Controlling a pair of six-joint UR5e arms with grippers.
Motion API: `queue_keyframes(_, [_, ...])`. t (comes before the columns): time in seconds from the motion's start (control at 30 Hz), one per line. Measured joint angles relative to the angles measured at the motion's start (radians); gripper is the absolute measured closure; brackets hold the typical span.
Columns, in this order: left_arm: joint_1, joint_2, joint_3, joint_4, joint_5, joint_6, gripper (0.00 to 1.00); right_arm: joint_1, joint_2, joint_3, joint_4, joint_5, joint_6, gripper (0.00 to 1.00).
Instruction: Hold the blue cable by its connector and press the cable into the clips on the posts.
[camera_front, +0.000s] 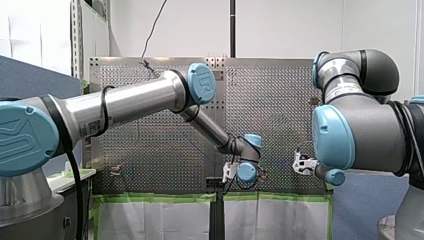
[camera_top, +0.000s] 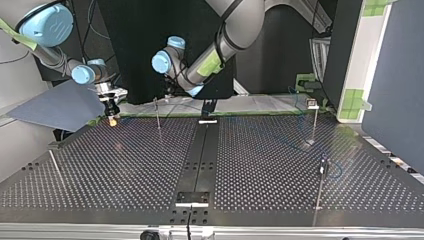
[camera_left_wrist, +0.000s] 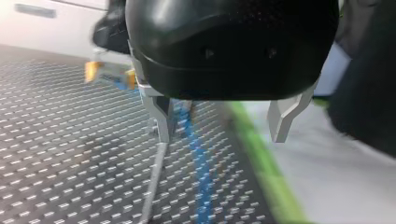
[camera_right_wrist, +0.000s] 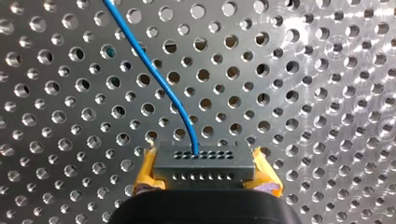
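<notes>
My right pincer (camera_right_wrist: 205, 176), clamping the connector (camera_right_wrist: 204, 161), should tauten the cable (camera_right_wrist: 154, 74) so my open left pincer (camera_left_wrist: 220, 135) can seat it on the post (camera_top: 158, 117).

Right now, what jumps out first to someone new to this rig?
The black connector clamped between my right arm's yellow pads, the blue cable running from it across the perforated table. In the left wrist view, my left arm's metal fingers stand open above that cable.
</notes>
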Motion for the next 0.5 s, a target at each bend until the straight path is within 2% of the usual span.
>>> queue_keyframes(0.2, [-0.014,0.001,-0.011,-0.014,0.003,0.008,0.0,0.002,0.002,0.0,0.003,0.0,0.0,1.0])
queue_keyframes(0.5, [-0.051,0.002,0.047,-0.004,0.018,0.007,0.0,0.006,0.002,0.0,0.01,0.0,-0.004,1.0])
